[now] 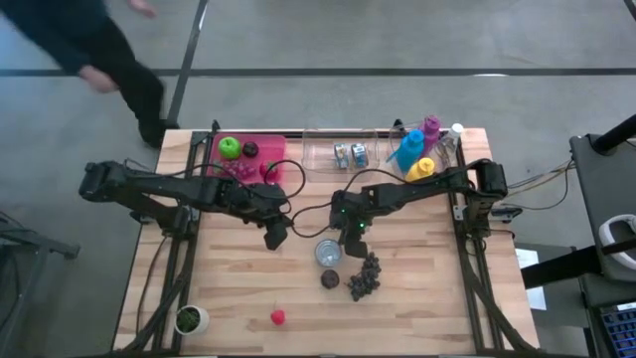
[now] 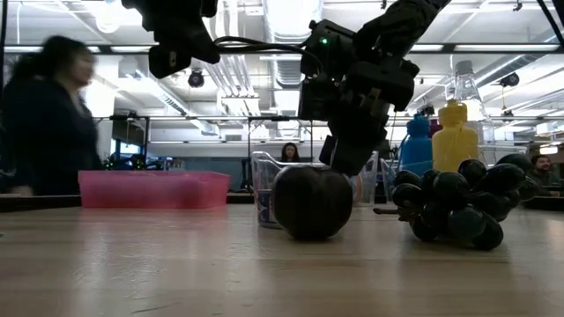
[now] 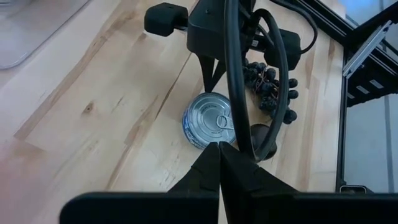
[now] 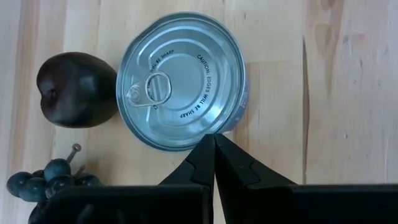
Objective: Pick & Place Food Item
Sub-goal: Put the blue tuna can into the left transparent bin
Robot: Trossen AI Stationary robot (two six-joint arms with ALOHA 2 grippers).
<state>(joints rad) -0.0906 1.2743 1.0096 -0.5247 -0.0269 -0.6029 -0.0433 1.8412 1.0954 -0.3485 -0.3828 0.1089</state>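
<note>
Mid-tabletop on pale wooden table (image 1: 248, 288): round silver ring-pull tin can (image 4: 181, 81) beside dark plum (image 4: 76, 90), under right gripper (image 4: 214, 142), fingers pressed together, empty. Left gripper (image 3: 220, 149) likewise, nearby.

Around my station: grey concrete floor (image 1: 397, 40) is lying crossed by a dark line (image 1: 397, 72); ceiling pipes (image 2: 238, 70) are running overhead; a person (image 2: 48, 123) is standing beside my wooden table (image 1: 238, 278).
</note>
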